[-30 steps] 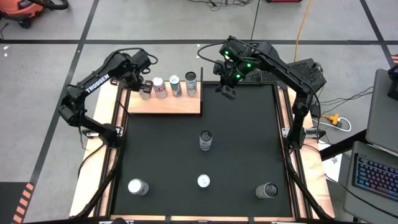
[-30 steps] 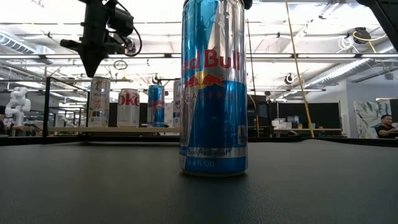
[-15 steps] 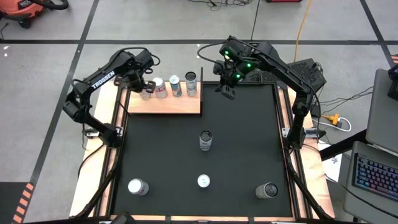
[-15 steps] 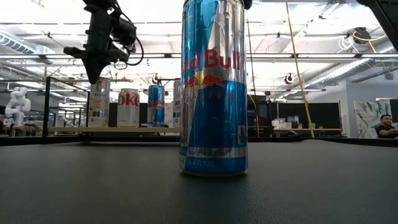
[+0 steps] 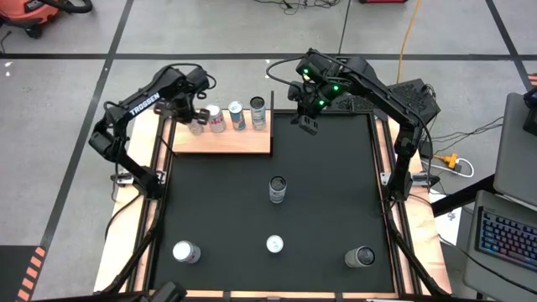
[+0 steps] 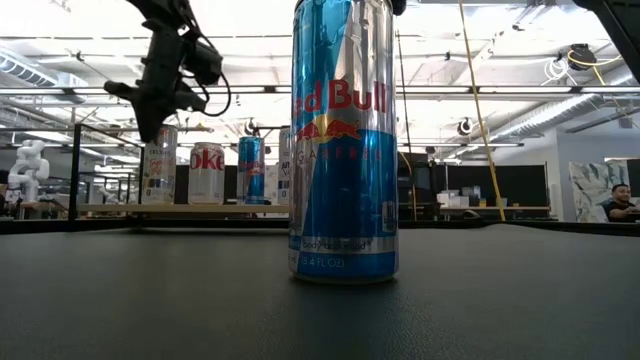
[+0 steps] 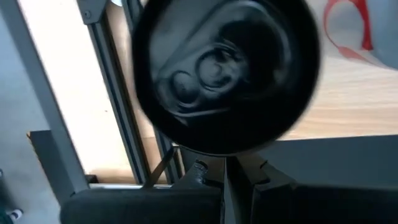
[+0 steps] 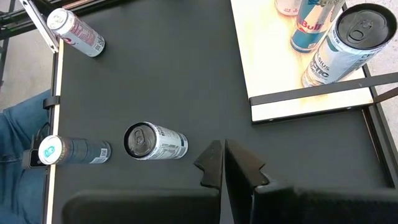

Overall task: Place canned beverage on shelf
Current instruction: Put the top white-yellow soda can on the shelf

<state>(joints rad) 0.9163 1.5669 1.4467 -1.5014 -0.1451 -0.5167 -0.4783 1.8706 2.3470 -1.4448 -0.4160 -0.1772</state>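
Light-wood shelf [image 5: 222,138] at the bench's far-left corner: you see four cans standing in a row along its far edge, the task's placed beverages. The leftmost can [image 5: 196,122] stands directly beneath the left claw [image 5: 192,110], whose fingers are pressed together and hold nothing; the left wrist view looks straight down on that can's dark top. The right claw [image 5: 307,124] hangs over the black mat [image 5: 336,184] just beyond the shelf's right edge, near the far edge of the bench, likewise pressed together and empty.

Risks, as a judgement: the left claw sits close above the row, so a sideways move before you raise it could clip the leftmost can and topple it into its neighbour [image 5: 216,117]. The thin black uprights [image 5: 273,102] at the shelf's corners narrow the approach for any further can; a carried can could strike one.

Still on the mat, not yet shelved: a silver-white can [image 5: 277,189] near the centre, and three more along the near edge, at the left [image 5: 185,252], the middle [image 5: 274,244] and the right [image 5: 362,257]. The centre can stands between the right claw and the near-edge cans.
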